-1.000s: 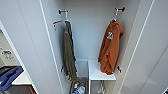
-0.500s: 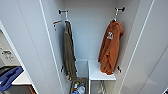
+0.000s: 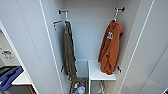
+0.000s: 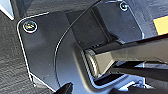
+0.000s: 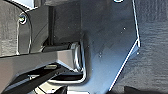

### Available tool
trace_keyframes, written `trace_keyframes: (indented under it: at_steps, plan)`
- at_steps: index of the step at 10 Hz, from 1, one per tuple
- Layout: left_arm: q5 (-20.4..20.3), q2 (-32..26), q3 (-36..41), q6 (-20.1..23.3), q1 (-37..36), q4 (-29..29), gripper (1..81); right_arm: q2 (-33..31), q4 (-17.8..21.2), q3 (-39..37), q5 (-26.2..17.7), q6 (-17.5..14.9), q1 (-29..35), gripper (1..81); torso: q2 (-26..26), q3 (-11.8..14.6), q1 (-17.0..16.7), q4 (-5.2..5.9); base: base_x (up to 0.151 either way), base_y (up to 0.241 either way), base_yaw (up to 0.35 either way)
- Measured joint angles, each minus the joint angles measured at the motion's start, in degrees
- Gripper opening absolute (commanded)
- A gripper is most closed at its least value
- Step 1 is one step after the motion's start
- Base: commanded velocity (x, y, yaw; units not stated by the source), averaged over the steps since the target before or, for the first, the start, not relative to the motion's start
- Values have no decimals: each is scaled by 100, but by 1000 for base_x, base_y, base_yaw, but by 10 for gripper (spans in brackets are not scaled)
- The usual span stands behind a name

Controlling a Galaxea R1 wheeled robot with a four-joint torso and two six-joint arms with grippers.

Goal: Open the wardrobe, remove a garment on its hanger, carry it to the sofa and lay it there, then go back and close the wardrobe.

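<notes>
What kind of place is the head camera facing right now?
Most likely the inside of an open white wardrobe in a room of a home. An orange hoodie and an olive-green garment hang from hooks, above a white shelf.

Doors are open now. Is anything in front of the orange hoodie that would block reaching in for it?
Nothing visible does. The orange hoodie hangs in the open on the right of the wardrobe; the olive-green garment hangs apart on the left.

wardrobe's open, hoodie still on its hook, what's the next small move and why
Probably raise an arm toward the hanger at the top right. The wardrobe doors stand open, the orange garment hangs untouched on the right, apart from the olive-green garment on the left, and nothing holds it yet.
</notes>
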Motion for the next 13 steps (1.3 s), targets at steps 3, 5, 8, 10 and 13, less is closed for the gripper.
trace_keyframes:
  at_steps: [3, 5, 8, 10, 13]
  plan:
    - [9, 27, 5, 0, 22, 0, 811, 5, 34, -11, 20, 1, -46, 811, 0, 359, 2, 0, 0, 0, 0]
    - [6, 27, 5, 21, 33, 0, 811, 16, 37, -11, 20, 1, -60, 811, -6, 592, -8, 0, 0, 0, 0]
    - [50, 29, 5, 41, 101, -2, 811, 33, 37, -11, 16, 1, -110, 811, -11, 636, -13, 0, 0, 0, 0]
    - [48, 41, 5, 41, 107, -17, 811, 50, 37, -11, 33, 1, -105, 811, -11, 636, -13, 0, 0, 0, 0]
    - [48, 41, 5, 41, 107, -20, 811, 96, 37, -11, 33, 1, -121, 811, -11, 638, -13, 0, 24, 0, 0]
